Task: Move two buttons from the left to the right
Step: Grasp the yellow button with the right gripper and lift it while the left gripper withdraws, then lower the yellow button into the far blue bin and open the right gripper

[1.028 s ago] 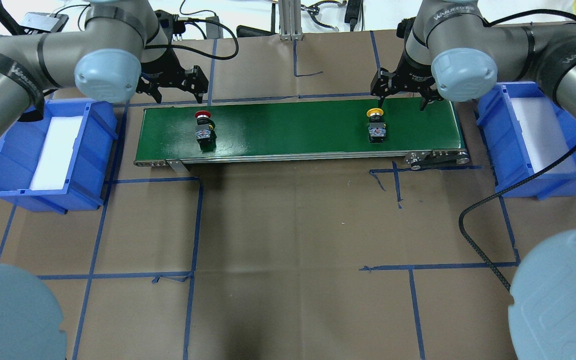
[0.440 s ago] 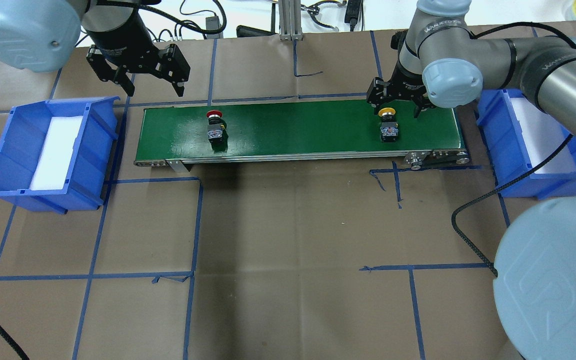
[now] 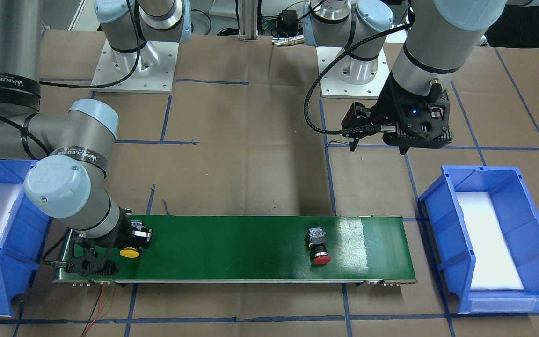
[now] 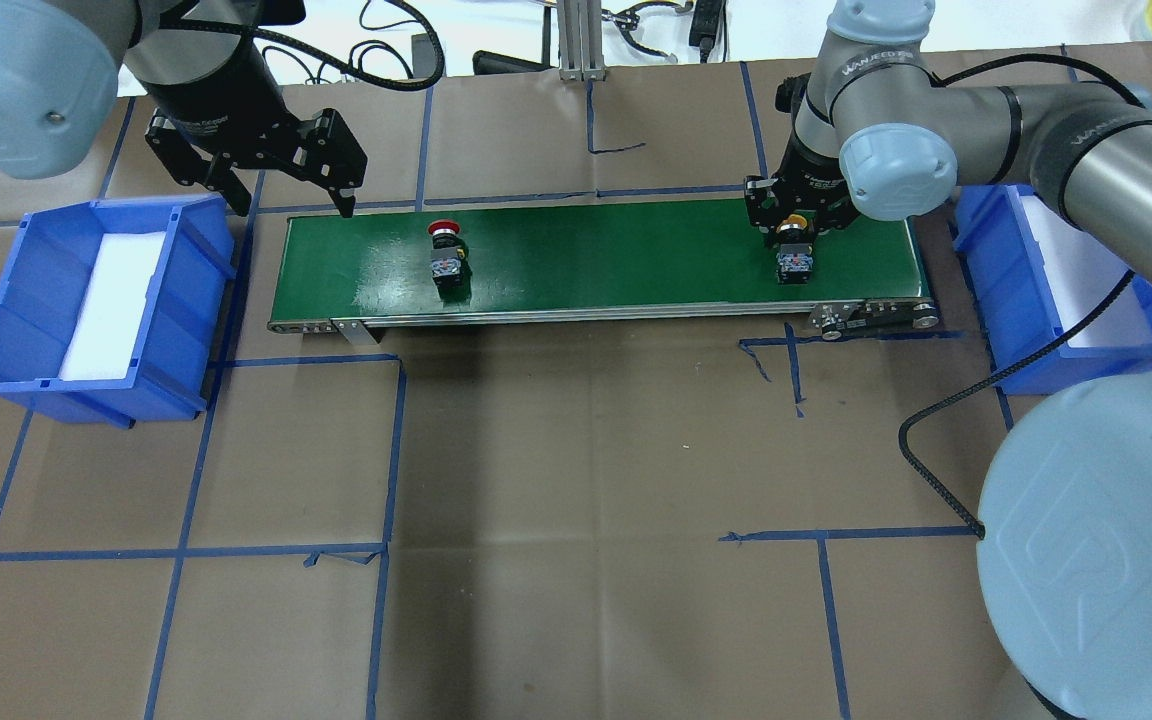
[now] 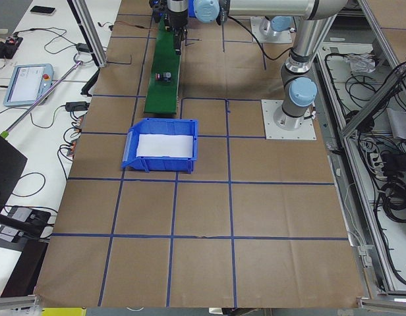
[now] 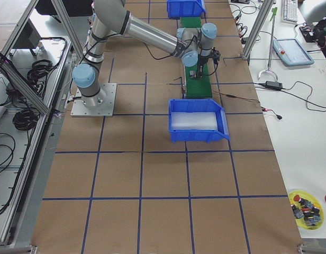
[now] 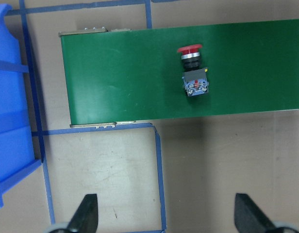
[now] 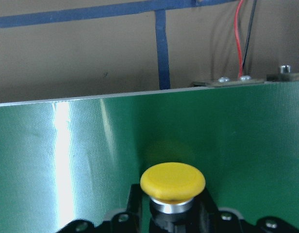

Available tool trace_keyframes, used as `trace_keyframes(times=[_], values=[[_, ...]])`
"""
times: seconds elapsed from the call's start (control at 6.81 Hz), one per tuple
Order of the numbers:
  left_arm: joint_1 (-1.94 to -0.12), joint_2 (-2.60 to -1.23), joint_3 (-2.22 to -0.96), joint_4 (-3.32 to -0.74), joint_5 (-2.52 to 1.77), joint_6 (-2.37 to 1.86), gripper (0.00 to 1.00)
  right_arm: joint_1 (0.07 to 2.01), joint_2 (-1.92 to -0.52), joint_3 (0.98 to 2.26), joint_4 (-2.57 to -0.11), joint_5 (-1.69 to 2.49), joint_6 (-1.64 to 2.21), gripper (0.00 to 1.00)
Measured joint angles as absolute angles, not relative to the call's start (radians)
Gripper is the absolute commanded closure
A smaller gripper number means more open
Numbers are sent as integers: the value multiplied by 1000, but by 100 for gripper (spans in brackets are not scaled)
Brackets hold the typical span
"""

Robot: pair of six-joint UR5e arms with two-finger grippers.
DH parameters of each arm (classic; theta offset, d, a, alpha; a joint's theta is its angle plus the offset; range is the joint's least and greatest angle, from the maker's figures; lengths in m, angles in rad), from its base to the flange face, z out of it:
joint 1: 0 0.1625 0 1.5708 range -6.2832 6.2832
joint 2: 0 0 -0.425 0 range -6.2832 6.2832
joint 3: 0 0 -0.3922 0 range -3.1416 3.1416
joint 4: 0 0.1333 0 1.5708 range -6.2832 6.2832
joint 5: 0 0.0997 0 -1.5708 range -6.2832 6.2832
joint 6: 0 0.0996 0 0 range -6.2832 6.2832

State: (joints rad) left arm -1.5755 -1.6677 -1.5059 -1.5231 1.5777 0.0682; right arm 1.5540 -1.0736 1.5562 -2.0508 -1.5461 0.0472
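Note:
The yellow button (image 4: pixel 796 262) stands on the green conveyor belt (image 4: pixel 596 250) near its right end; its cap shows at the lower middle of the right wrist view (image 8: pixel 173 180) and in the front view (image 3: pixel 129 253). My right gripper (image 4: pixel 793 218) is down over it, fingers closing from both sides under the cap. The red button (image 4: pixel 449 262) lies on the belt's left part, also in the front view (image 3: pixel 319 256) and the left wrist view (image 7: pixel 194 77). My left gripper (image 4: pixel 291 205) hangs open and empty above the belt's left end, behind the red button (image 3: pixel 377 147).
A blue bin with white foam (image 4: pixel 176 330) stands left of the belt, another blue bin (image 4: pixel 986 260) right of it, close to my right arm. Blue tape lines cross the brown table. Red and black wires (image 8: pixel 241 43) run at the belt's right end.
Both buttons have ridden rightward on the belt. My right gripper came down over the yellow button and narrowed its fingers around it. My left gripper moved up and to the left, still open.

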Motion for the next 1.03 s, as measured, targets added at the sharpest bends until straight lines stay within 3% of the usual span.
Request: trace_keyframes(times=[0.59, 1.03], values=[[-1554, -1646, -1538, -1511, 1578, 73, 0, 1430, -1208, 1437, -1859, -1552, -91, 96], [-1544, -1646, -1538, -1511, 1574, 75, 0, 1206, -1275, 1383, -1816, -1552, -394, 96]])
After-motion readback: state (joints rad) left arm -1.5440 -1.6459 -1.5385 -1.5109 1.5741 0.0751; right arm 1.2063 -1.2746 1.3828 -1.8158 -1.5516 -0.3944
